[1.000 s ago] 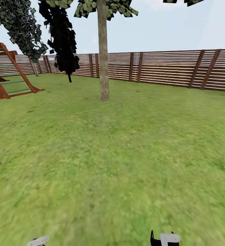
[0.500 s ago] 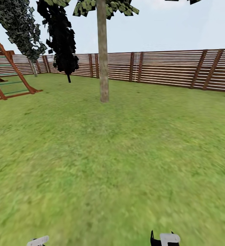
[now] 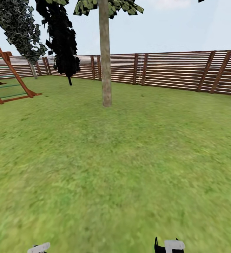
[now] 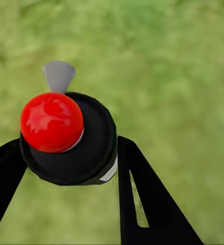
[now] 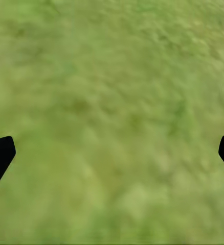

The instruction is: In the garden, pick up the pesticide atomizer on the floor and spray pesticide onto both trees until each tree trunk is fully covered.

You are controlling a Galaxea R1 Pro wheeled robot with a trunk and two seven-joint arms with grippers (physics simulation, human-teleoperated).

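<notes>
Green lawn (image 3: 129, 168) is stretching ahead while my left gripper (image 4: 66, 163) is clasping the red-capped sprayer (image 4: 66, 132), my right gripper (image 5: 112, 153) gaping empty, the upright trunk (image 3: 105, 63) well off and, I judge, unsprayed.

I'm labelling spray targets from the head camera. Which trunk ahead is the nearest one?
Start from the slatted wooden fence along the back of the lawn. In front of it, left of centre, stands one upright pale grey-brown tree trunk. Unlike the near-black conifer to its left, it is thick and bare.
</notes>
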